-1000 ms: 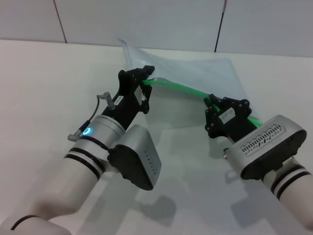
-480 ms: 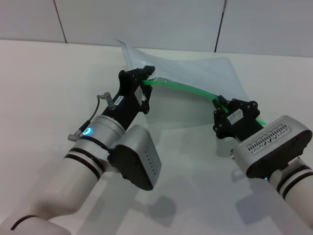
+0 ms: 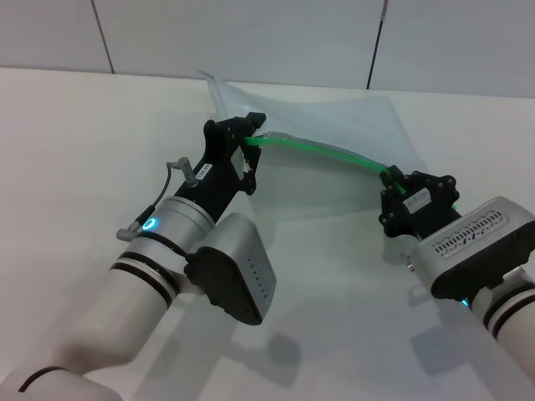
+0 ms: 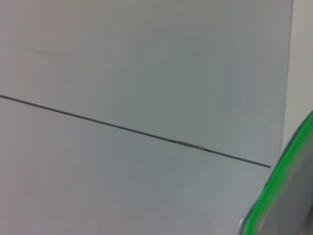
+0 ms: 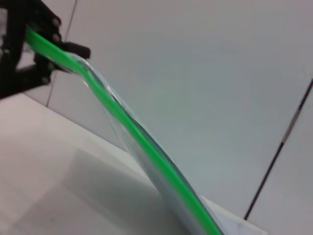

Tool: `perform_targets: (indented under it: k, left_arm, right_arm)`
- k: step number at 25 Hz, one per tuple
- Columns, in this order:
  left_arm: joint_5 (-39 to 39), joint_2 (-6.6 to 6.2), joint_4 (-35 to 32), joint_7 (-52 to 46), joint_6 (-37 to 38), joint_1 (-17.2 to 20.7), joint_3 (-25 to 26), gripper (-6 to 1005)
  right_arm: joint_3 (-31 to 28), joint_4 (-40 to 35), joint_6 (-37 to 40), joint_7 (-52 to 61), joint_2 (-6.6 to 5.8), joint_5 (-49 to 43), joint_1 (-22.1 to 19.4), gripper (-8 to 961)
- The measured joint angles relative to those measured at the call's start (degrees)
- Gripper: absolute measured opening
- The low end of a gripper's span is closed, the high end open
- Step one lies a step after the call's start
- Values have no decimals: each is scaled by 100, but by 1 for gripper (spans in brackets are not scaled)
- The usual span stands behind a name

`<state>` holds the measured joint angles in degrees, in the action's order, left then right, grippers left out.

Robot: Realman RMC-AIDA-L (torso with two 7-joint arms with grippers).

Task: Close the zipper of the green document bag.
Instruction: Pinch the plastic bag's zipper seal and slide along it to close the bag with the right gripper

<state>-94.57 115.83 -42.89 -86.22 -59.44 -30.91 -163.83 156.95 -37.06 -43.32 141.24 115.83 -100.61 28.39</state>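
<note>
The green document bag (image 3: 338, 121) is a pale translucent pouch, lifted off the white table (image 3: 75, 134) along its near edge. Its zipper (image 3: 326, 151) sags as a bright green strip between my two grippers. My left gripper (image 3: 253, 134) is shut on the zipper's left end and holds that corner up. My right gripper (image 3: 394, 180) is shut on the strip far toward the right end. In the right wrist view the zipper (image 5: 139, 138) runs diagonally up to the left gripper (image 5: 46, 46). The left wrist view catches only a piece of the green edge (image 4: 281, 188).
A grey tiled wall (image 3: 251, 33) rises right behind the table's far edge, close to the bag's back corners. The bare white tabletop spreads to the left and in front of both arms.
My right gripper has slid to the right and nearer along the zipper, away from the left gripper. The left gripper and its end of the strip have stayed put.
</note>
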Motion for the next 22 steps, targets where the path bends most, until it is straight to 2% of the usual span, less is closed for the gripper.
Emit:
perform_targets:
  k: [22]
  left_arm:
    - [-17, 0, 0, 0, 3, -12, 1, 52]
  right_arm:
    - [3, 401, 15, 0, 0, 458, 34, 98]
